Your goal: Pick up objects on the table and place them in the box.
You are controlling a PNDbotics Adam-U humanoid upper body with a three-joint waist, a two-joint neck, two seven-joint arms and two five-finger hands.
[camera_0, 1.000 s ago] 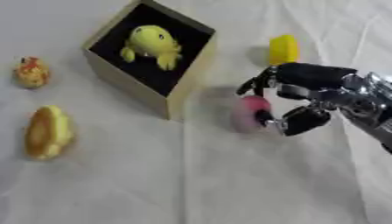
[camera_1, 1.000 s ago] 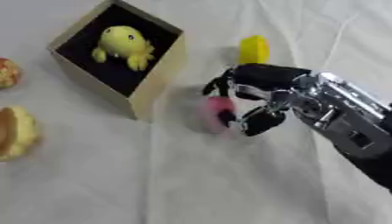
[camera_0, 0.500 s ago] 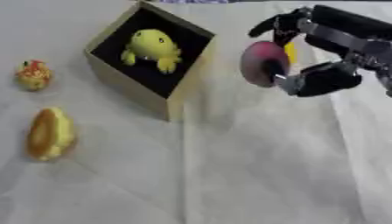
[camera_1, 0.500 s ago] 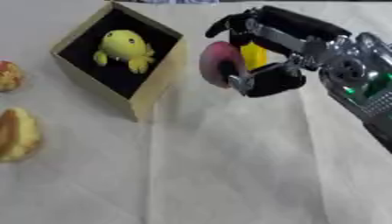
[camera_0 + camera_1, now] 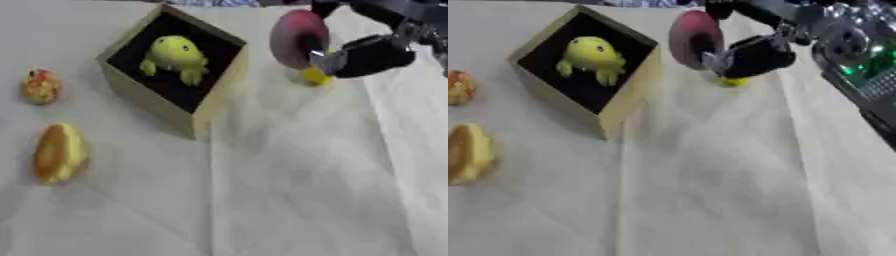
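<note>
i've got the right hand (image 5: 372, 47) at the upper right of the frame, fingers and thumb curled round a pink round object (image 5: 297, 37), held up off the tabletop (image 5: 289, 190) just right of the box (image 5: 144, 95). box sits upper left-centre, open, w/ a yellow frog toy (image 5: 175, 56) inside. small yellow object (image 5: 313, 76) on the cloth just below the hand, partly hidden. far left: small orange-red thing (image 5: 40, 86), and below it a bread-like piece (image 5: 58, 152), both apart from the box. left hand not showing.
</note>
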